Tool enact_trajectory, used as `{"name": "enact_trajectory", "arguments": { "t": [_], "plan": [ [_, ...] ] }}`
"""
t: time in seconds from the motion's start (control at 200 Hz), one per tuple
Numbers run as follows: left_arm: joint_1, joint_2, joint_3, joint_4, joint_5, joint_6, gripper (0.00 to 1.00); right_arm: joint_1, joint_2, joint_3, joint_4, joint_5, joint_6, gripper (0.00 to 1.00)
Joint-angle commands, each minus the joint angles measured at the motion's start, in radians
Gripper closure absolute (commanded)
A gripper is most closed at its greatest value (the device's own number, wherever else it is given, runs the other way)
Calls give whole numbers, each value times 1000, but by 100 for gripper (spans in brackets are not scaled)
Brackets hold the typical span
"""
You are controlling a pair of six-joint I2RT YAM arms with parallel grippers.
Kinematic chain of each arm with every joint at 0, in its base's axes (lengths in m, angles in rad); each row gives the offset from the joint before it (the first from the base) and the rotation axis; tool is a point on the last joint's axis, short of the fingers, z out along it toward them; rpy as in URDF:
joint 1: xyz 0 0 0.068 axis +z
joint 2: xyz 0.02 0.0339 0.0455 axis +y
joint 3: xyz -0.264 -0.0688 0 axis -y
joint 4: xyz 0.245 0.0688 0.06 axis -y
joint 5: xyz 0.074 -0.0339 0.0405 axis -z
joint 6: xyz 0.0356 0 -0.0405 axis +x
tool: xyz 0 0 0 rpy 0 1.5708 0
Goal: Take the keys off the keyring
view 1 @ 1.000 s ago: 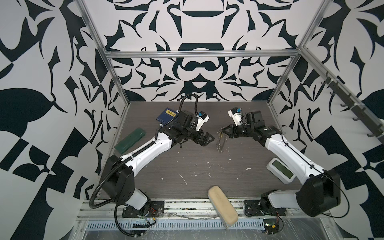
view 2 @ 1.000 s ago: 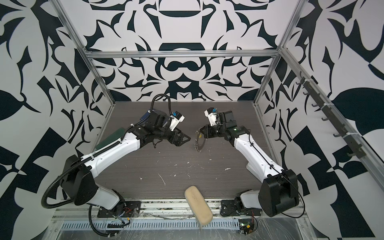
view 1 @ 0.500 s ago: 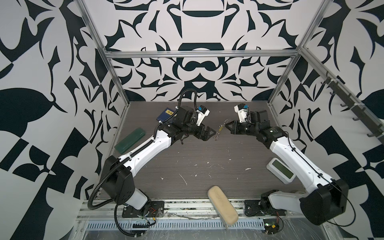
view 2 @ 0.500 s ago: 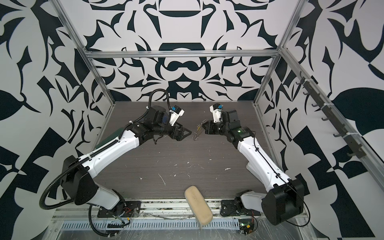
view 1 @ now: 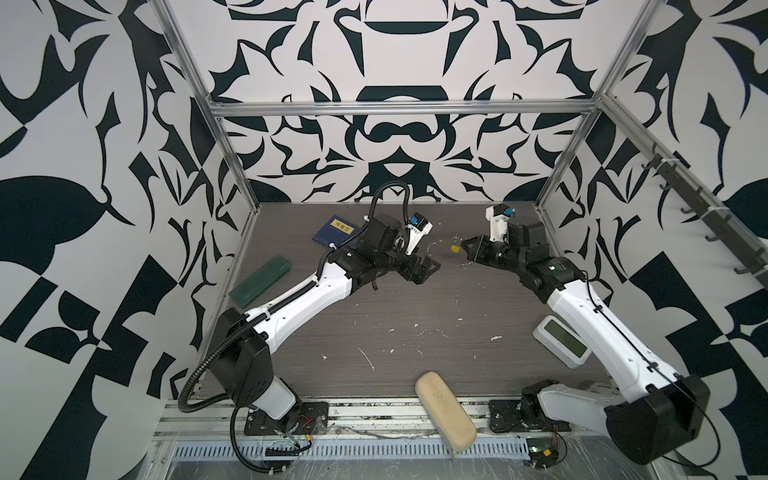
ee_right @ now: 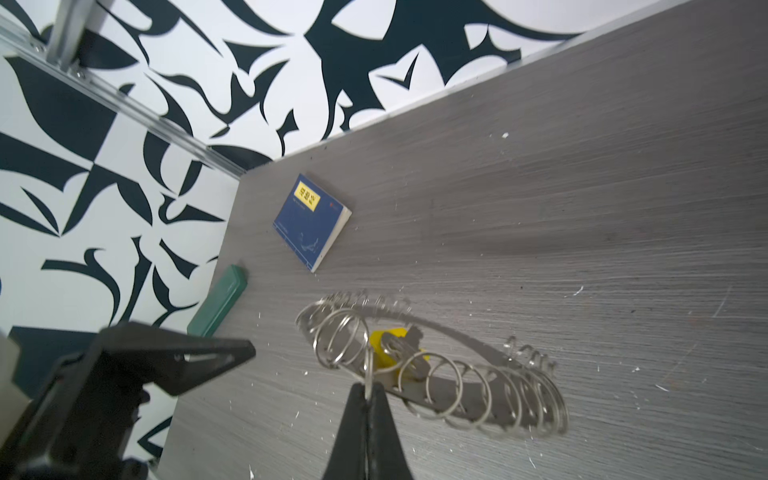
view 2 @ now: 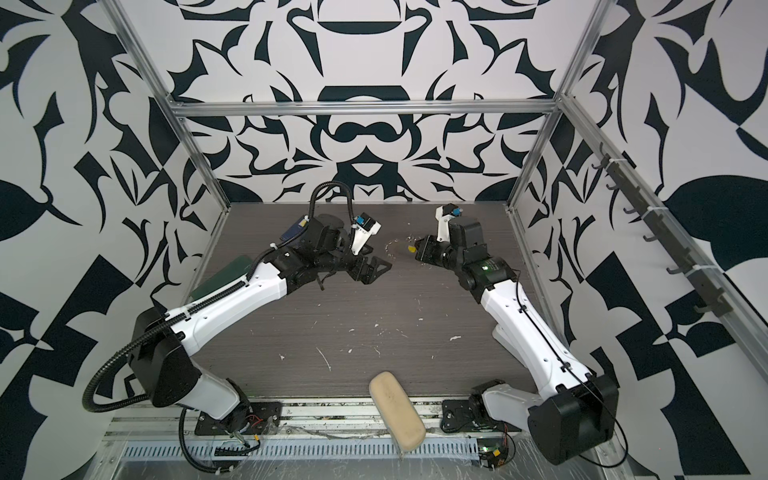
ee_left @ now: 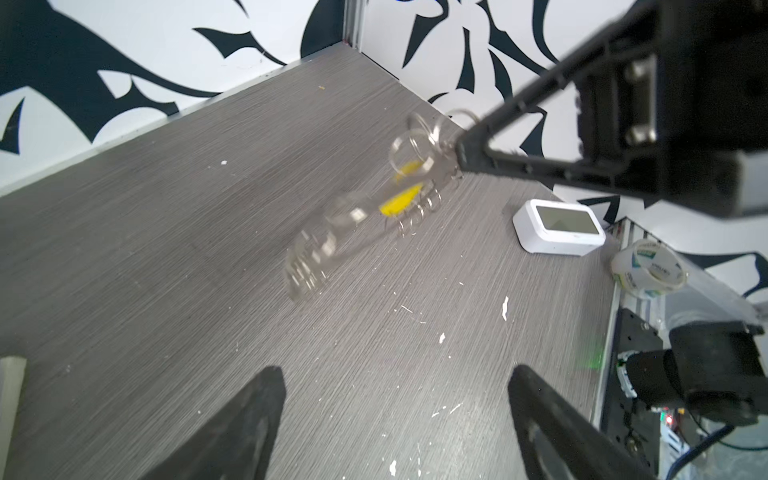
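Note:
My right gripper (ee_right: 368,388) is shut on one of the small wire rings on the rim of the keyring (ee_right: 455,392). This is a grey metal disc fringed with silver rings, held high over the dark table. It looks blurred in the left wrist view, keyring (ee_left: 328,245). The yellow key tag (ee_right: 384,345) sits against the disc close to the pinched ring, and shows in both top views, tag (view 1: 455,248), tag (view 2: 411,249). My left gripper (ee_left: 395,399) is open and empty, a short way in front of the keyring, left gripper (view 1: 430,268).
A blue booklet (view 1: 336,230) lies at the back left and a green case (view 1: 259,282) by the left wall. A white display device (view 1: 563,340) sits under my right arm, beside a tape roll (ee_left: 648,270). A beige pad (view 1: 444,415) overhangs the front edge. White scraps dot the table.
My right gripper has carried the keyring toward the back of the table, swinging it from hanging edge-down to lying flatter. My left gripper has followed, staying open.

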Motion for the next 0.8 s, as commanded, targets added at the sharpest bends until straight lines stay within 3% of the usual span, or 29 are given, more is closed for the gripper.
{"name": "enact_trajectory", "arguments": {
  "t": [0.0, 0.04, 0.145, 0.27, 0.475, 0.645, 0.795],
  "plan": [
    [3, -33, 12, 26, 19, 63, 14, 1, -27, 30, 73, 21, 24, 100],
    [3, -33, 19, 25, 34, 83, 14, 0, -25, 37, 68, 15, 17, 100],
    [4, -40, 22, 19, 70, 167, 26, 1, -29, 49, 54, 12, -14, 100],
    [17, -33, 96, -54, 87, 161, 36, 0, -49, 32, 76, -3, -32, 100],
    [43, 116, 390, -287, 172, -19, 42, 3, -68, 18, 102, -2, -30, 100],
    [42, 199, 475, -249, 173, -214, 44, 10, -69, 10, 121, 18, -21, 100],
    [38, 254, 534, -267, 150, -310, 46, 13, -77, 7, 129, 42, -18, 100]
  ]
}}
